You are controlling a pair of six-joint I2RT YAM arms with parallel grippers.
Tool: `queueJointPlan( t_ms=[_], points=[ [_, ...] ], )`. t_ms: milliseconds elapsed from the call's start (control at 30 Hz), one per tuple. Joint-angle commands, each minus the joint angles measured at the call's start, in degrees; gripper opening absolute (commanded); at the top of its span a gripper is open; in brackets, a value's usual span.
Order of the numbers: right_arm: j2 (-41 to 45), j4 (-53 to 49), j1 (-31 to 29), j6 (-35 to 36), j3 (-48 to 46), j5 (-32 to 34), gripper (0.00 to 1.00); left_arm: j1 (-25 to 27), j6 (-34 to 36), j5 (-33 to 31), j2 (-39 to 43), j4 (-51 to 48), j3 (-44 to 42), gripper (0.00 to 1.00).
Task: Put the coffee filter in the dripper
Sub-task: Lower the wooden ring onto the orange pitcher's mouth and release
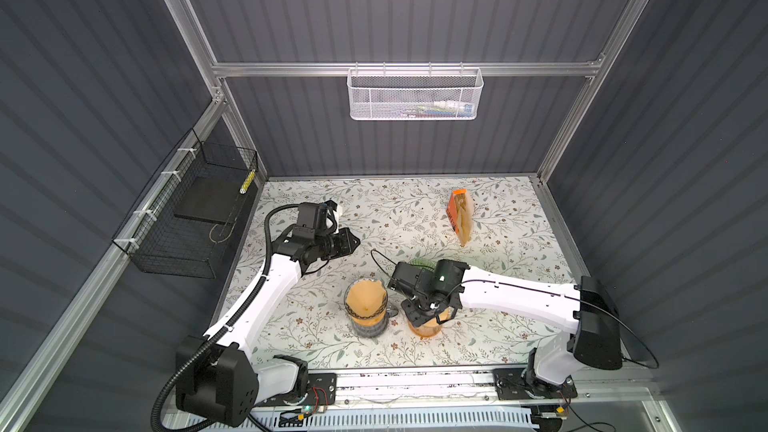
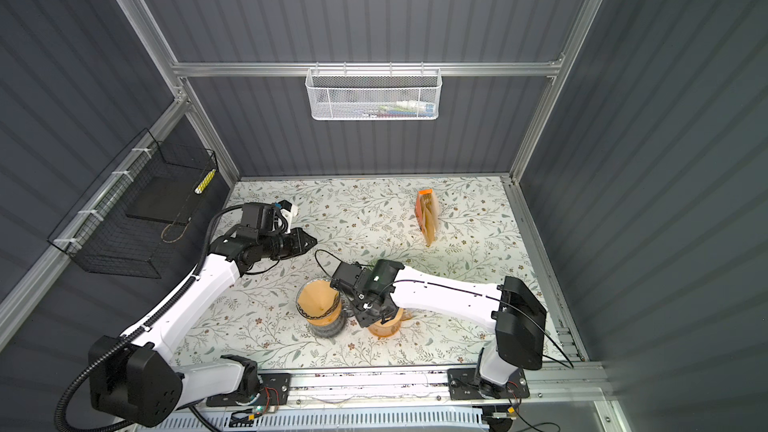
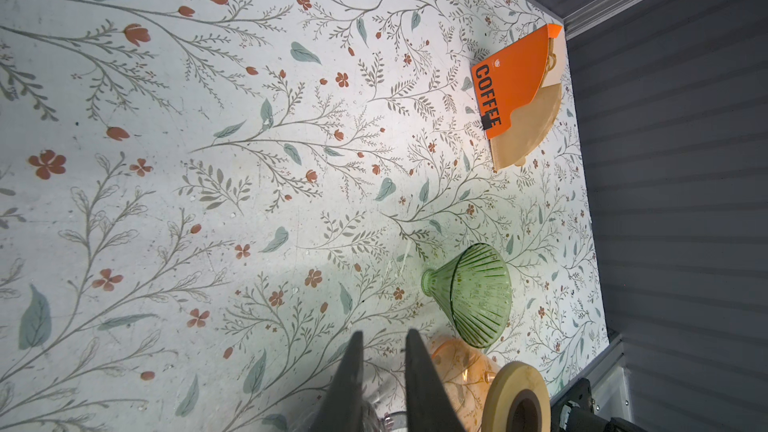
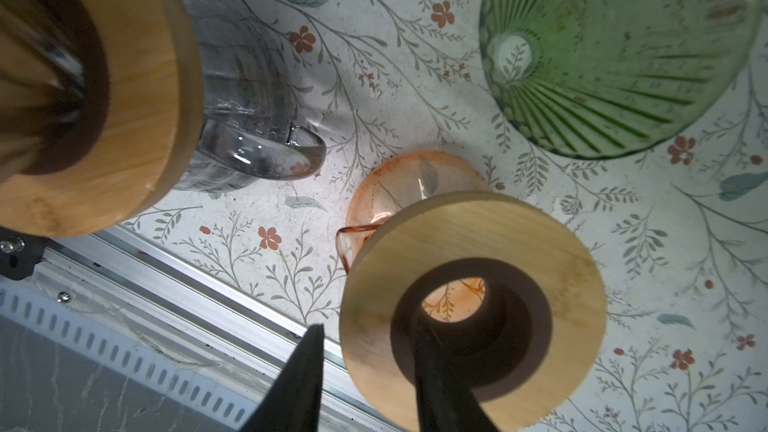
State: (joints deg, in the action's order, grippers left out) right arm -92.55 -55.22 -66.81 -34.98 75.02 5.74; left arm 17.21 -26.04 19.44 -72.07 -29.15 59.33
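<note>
A brown paper coffee filter (image 1: 363, 301) sits opened inside a clear dripper (image 1: 370, 317) with a wooden collar (image 4: 137, 76), on a grey glass carafe (image 4: 249, 76). Beside it stands an orange glass carafe (image 4: 399, 184) topped by a bare wooden ring (image 4: 540, 243). My right gripper (image 4: 365, 324) hangs over that ring, open, with one finger in the hole and the other outside the rim, a gap showing. A green glass dripper (image 3: 473, 292) rests on the mat just behind. My left gripper (image 3: 384, 332) hovers at mid-left, slightly open and empty.
An orange holder marked COFFEE (image 3: 511, 89) with a stack of filters (image 3: 532, 126) stands at the back right. A white mesh basket (image 1: 415, 93) hangs on the back wall, a black wire basket (image 1: 187, 218) on the left wall. The metal front rail (image 4: 166, 284) runs close by.
</note>
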Motion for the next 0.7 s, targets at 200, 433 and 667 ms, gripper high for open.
queueJointPlan(
  t_ms=[200, 433, 667],
  points=[
    [4.40, -1.73, 1.43, -2.45, -0.43, 3.26, 0.38, 0.28, 2.49, 1.10, 0.73, -1.16, 0.29, 0.20],
    [10.63, 1.75, 4.88, -4.77, -6.66, 5.28, 0.35, 0.67, 1.92, 2.88, 0.01, -2.04, 1.27, 0.20],
    [17.66, 6.12, 11.53, -4.86, -15.34, 1.28, 0.30, 4.14, -0.15, 2.91, -1.63, -0.45, 1.08, 0.20]
  ],
)
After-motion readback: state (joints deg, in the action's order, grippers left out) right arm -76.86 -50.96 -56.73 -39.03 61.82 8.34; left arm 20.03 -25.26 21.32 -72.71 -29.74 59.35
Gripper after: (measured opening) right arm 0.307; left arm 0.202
